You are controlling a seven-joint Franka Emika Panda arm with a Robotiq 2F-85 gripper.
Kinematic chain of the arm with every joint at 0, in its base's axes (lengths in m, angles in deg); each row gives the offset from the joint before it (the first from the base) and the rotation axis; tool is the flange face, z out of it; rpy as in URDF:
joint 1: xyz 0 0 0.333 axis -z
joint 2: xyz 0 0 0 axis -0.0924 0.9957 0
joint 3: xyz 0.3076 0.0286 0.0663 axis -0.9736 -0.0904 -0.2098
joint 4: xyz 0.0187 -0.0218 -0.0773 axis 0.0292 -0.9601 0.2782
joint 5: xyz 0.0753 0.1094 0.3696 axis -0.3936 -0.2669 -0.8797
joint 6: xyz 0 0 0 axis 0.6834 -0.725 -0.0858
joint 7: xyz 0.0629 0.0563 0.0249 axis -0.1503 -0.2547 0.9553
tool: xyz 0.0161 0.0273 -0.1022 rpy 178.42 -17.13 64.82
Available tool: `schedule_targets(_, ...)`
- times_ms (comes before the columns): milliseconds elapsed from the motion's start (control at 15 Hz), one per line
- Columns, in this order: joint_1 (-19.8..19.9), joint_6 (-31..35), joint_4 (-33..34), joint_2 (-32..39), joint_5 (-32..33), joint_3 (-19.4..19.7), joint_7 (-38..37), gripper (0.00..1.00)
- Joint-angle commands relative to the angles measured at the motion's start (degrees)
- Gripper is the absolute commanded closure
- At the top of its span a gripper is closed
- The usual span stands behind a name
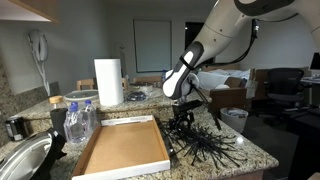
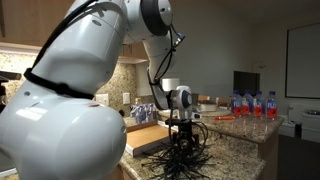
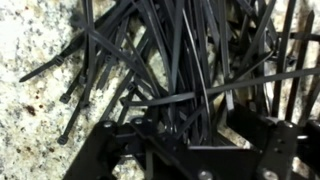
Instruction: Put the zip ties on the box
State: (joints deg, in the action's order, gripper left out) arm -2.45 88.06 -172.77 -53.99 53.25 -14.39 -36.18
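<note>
zip ties [image 3: 170, 60]: black spiky tangle

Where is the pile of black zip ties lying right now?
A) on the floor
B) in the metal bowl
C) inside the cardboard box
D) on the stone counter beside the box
D: the zip ties sprawl on the speckled counter right next to the box, and none show on the box's brown floor.
</note>
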Motion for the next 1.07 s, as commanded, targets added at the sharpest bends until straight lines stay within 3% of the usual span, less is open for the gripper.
schedule_targets(0, -0.09, -0.88, 0.87, 0.49, -0.57, -0.17, -3.23, 0.01)
schedule_targets(600, 2.58, 2.82, -1.49, -2.03, -11.13, -2.44, -0.52, 0.0)
schedule_targets(1000, 3.17, 2.97, -4.23, -4.56, -12.26, -1.7, -0.76, 0.0)
